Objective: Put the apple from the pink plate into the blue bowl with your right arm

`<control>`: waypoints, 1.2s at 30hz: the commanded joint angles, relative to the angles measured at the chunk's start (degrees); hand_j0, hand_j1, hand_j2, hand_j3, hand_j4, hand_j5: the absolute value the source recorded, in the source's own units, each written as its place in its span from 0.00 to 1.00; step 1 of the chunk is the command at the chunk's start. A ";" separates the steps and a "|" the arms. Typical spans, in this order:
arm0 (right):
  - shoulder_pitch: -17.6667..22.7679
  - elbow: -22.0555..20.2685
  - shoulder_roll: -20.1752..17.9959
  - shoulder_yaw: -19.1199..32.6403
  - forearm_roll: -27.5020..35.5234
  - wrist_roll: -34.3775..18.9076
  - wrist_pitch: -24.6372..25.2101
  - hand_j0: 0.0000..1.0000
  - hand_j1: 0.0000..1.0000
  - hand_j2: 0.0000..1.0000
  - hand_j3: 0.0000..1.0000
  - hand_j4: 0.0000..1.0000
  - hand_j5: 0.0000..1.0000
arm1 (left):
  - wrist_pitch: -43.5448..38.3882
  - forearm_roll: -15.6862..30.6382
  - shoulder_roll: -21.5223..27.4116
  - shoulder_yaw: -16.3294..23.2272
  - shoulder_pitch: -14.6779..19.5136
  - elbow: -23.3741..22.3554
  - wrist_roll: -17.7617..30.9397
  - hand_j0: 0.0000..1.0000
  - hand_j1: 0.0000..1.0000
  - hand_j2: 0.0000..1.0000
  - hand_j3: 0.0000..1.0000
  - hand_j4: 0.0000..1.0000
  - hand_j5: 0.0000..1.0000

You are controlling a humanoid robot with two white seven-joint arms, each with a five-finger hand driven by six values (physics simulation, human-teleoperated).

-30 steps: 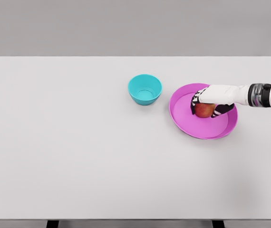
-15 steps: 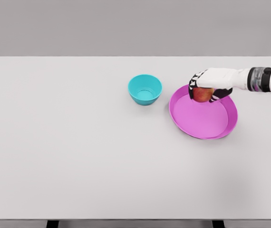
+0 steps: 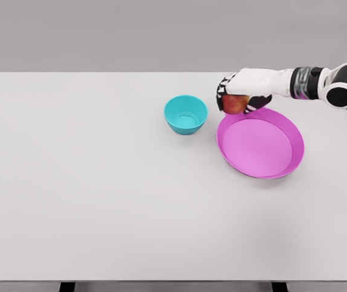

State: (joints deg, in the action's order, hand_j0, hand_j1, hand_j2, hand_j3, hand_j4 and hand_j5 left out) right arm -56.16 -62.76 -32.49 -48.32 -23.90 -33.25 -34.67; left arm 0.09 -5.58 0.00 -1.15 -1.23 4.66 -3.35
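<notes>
Right robot hand (image 3: 241, 91) grips red apple (image 3: 235, 104) above far-left rim of round pink plate (image 3: 260, 143), w/ bare gap to small blue bowl (image 3: 185, 114) left of plate. White table (image 3: 100, 201), grey wall behind.

The right hand (image 3: 243, 91) now sits higher and farther left than a second ago, when it reached down into the pink plate (image 3: 289, 163) with its fingers around the apple (image 3: 235, 104). The apple has left the plate's floor with it: half a second ago it hung over the plate's upper left part, and now it shows at the plate's upper-left rim, between the plate and the blue bowl (image 3: 185, 114). More of the white forearm and a dark joint now show at the picture's right edge.
</notes>
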 commanded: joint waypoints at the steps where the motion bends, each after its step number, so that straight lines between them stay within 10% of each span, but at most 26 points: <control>1: 0.00 0.80 1.47 0.07 0.00 0.03 0.13 0.45 0.45 0.45 0.45 0.45 0.45 | 0.00 -0.05 0.00 0.01 0.00 0.00 0.01 1.00 1.00 1.00 1.00 1.00 1.00; 31: -5.10 11.17 15.97 -2.04 -4.92 0.03 0.13 0.47 0.47 0.47 0.47 0.47 0.47 | 0.00 0.04 0.00 0.01 0.00 0.00 0.01 1.00 1.00 1.00 1.00 1.00 1.00; 32: -5.10 11.17 15.97 -2.04 -4.92 0.03 0.13 0.50 0.50 0.50 0.50 0.50 0.50 | 0.00 0.04 0.00 0.01 0.00 0.00 0.01 1.00 1.00 1.00 1.00 1.00 1.00; 34: -5.10 12.13 16.32 -1.96 -4.84 0.03 0.31 1.00 1.00 1.00 1.00 1.00 1.00 | 0.00 -0.05 0.00 0.01 0.00 0.00 0.01 1.00 1.00 1.00 1.00 1.00 1.00; 36: -5.10 12.31 16.50 -1.95 -4.92 0.03 0.22 1.00 1.00 1.00 1.00 1.00 1.00 | 0.00 -0.05 0.00 0.01 0.00 0.00 0.01 1.00 1.00 1.00 1.00 1.00 1.00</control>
State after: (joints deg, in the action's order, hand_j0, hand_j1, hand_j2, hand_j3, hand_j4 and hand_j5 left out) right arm -61.26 -50.85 -16.24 -50.38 -29.09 -33.25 -34.60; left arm 0.09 -5.57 0.00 -1.15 -1.23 4.66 -3.35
